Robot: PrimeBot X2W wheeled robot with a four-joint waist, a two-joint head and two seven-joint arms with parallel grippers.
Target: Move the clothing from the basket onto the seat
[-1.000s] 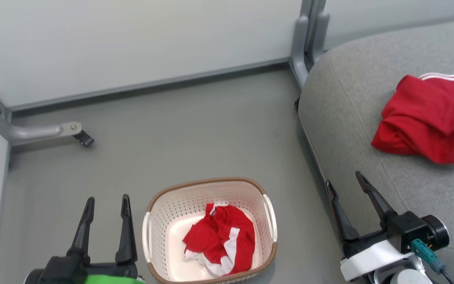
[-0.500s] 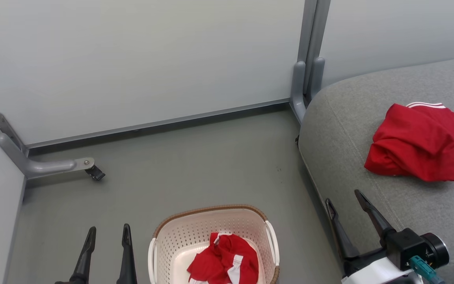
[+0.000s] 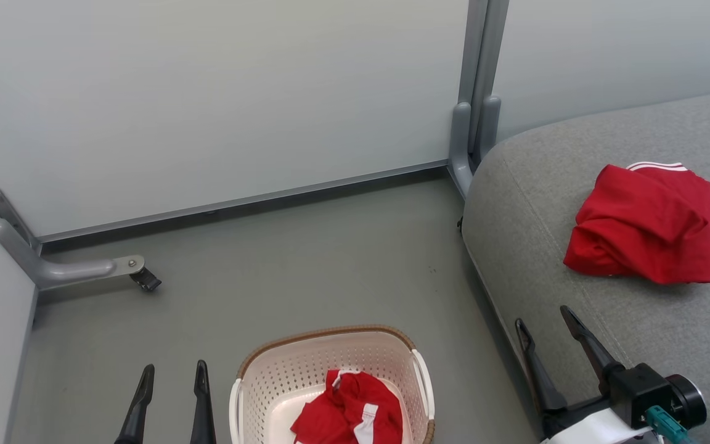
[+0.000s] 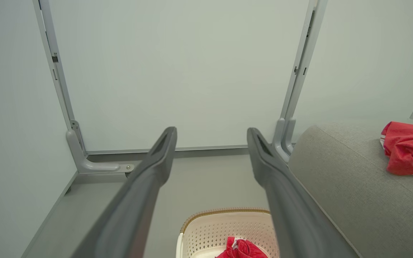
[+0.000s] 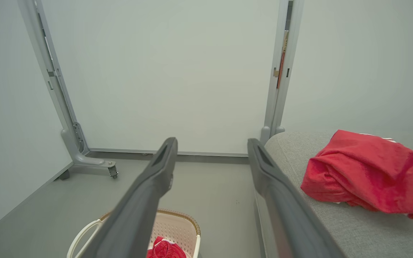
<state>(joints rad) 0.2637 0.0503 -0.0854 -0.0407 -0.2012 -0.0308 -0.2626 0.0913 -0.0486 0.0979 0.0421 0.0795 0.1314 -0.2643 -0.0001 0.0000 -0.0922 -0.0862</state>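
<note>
A cream perforated basket (image 3: 281,382) with a brown rim stands on the floor at the bottom centre, holding crumpled red clothing (image 3: 346,416) with white trim. A second red garment (image 3: 644,225) lies on the grey seat (image 3: 546,203) at the right. My left gripper (image 3: 173,373) is open, left of the basket, with nothing between its fingers. My right gripper (image 3: 543,320) is open above the seat's front edge, empty. The wrist views show the basket (image 4: 206,229) (image 5: 183,224), the red clothing in it (image 4: 240,249) (image 5: 165,249) and the garment on the seat (image 4: 409,147) (image 5: 368,172).
Pale partition panels close off the back and left. A grey panel foot with a castor (image 3: 145,280) juts onto the floor at the left, and a grey post (image 3: 475,98) rises beside the seat's corner. Grey floor (image 3: 299,259) lies between the basket and the panels.
The head camera has tilted up, so the basket and both grippers sit lower in its picture. The clothing, basket and seat have not shifted. Both grippers stay open.
</note>
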